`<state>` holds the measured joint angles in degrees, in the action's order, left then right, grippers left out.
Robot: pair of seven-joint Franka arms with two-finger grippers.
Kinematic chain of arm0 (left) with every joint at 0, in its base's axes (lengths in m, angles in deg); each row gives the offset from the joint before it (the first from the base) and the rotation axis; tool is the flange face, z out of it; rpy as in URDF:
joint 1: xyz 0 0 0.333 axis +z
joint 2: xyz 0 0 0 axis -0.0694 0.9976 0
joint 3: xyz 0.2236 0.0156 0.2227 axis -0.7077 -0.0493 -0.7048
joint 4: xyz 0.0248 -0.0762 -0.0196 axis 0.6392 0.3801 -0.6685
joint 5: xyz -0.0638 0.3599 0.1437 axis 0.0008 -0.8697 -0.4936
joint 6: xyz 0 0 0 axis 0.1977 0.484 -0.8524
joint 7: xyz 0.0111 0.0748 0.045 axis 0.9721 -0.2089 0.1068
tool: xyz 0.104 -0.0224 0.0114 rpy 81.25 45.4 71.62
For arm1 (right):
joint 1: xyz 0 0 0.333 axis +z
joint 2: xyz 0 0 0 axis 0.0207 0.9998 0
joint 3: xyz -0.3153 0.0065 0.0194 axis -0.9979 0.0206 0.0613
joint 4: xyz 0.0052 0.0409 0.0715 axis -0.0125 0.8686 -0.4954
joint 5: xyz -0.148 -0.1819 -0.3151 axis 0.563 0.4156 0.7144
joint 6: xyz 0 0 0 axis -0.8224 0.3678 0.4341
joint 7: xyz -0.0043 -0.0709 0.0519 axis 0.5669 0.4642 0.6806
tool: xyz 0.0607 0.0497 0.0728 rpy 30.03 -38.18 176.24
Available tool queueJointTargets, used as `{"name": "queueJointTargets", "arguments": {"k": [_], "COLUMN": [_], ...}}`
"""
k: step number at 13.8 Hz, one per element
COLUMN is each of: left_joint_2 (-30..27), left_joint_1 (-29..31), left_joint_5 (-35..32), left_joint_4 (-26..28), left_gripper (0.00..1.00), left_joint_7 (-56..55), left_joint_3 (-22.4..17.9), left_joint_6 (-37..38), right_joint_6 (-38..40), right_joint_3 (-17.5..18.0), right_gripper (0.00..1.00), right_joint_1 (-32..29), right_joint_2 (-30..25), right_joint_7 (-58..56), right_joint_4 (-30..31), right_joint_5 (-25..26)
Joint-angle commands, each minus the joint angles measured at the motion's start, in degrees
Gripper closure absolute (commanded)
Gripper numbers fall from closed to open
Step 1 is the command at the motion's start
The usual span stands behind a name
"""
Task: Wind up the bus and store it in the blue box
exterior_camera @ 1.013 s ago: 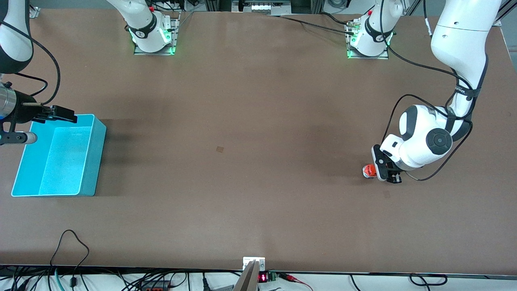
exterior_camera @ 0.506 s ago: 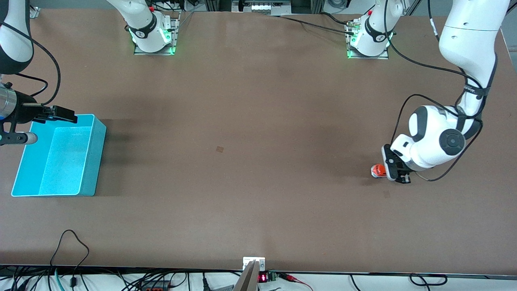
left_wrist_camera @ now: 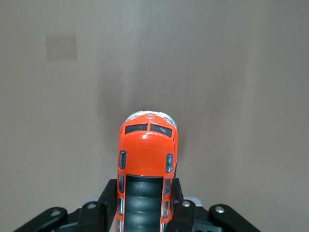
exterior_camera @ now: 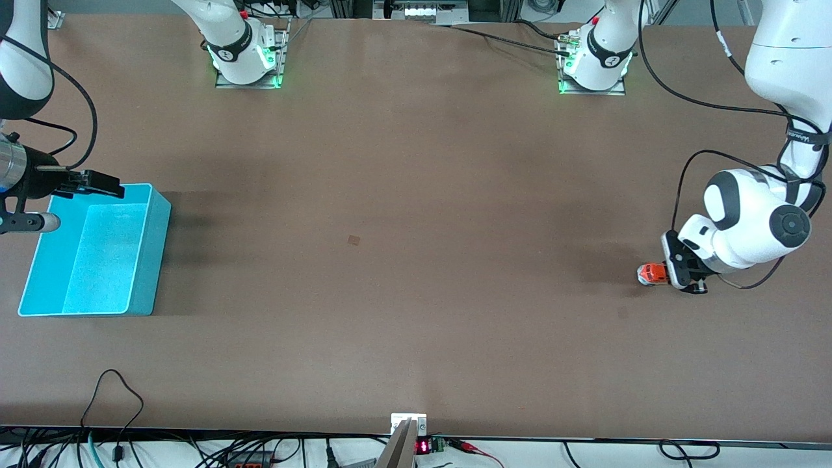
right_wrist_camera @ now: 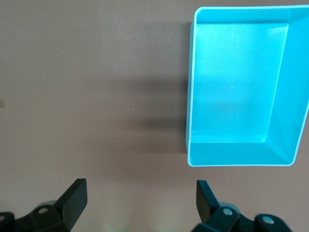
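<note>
Lower right of front view: left gripper (exterior_camera: 676, 276) clamped on bus (exterior_camera: 652, 273), low at table (exterior_camera: 416, 195), toward left arm's end. Left wrist view alone shows glossy orange shell (left_wrist_camera: 146, 166), dark ribbed roof panel, pale front end. Left edge of front view: right gripper (exterior_camera: 97, 183) waits, jaws wide apart, over rim of blue box (exterior_camera: 153, 250). Right wrist view shows smooth turquoise plastic (right_wrist_camera: 289, 108), rounded corners, flared walls.
</note>
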<state>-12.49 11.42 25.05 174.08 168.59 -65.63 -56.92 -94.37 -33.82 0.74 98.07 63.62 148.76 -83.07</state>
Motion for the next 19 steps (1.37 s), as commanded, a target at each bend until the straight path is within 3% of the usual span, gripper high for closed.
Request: {"name": "queueJointTargets", "arguments": {"k": [1, 6, 12, 13, 14, 15, 16, 19], "left_joint_2": [2.6, 5.0, 5.0, 5.0, 5.0, 4.8, 4.6, 3.3], "left_joint_1": [3.0, 5.1, 5.3, 5.3, 5.4, 5.4, 5.3, 5.2], "left_joint_5": [-1.2, -1.2, -1.1, -1.1, -1.0, -1.2, -1.2, -1.2], "left_joint_4": [-1.2, -4.4, -4.5, -4.5, -4.5, -4.5, -4.5, -4.5], "left_gripper": [0.74, 0.74, 0.74, 0.7, 0.44, 0.05, 0.0, 0.0], "left_joint_7": [1.9, 8.2, 9.1, 8.9, 9.0, 9.1, 9.4, 9.3], "left_joint_3": [0.4, 0.3, 0.1, 0.1, 0.1, 0.1, 0.1, 0.4], "left_joint_6": [-0.2, -0.2, -0.2, -0.2, -0.2, -0.2, 0.0, 0.6], "right_joint_6": [0.8, 0.8, 0.8, 0.8, 0.8, 0.8, 0.8, 0.8], "right_joint_3": [-0.1, -0.1, -0.1, -0.1, -0.1, -0.1, -0.1, -0.1], "right_gripper": [0.0, 0.0, 0.0, 0.0, 0.0, 0.0, 0.0, 0.0], "right_joint_1": [0.0, -0.1, -0.1, 0.0, 0.0, 0.0, 0.0, 0.0], "right_joint_2": [0.3, 0.4, 0.4, 0.4, 0.4, 0.4, 0.4, 0.4], "right_joint_7": [-0.5, -0.5, -0.5, -0.5, -0.5, -0.5, -0.5, -0.5], "right_joint_4": [-0.9, -0.9, -0.9, -0.9, -0.9, -0.9, -0.9, -0.9], "right_joint_5": [-0.1, -0.1, -0.1, -0.1, -0.1, -0.1, -0.1, -0.1]}}
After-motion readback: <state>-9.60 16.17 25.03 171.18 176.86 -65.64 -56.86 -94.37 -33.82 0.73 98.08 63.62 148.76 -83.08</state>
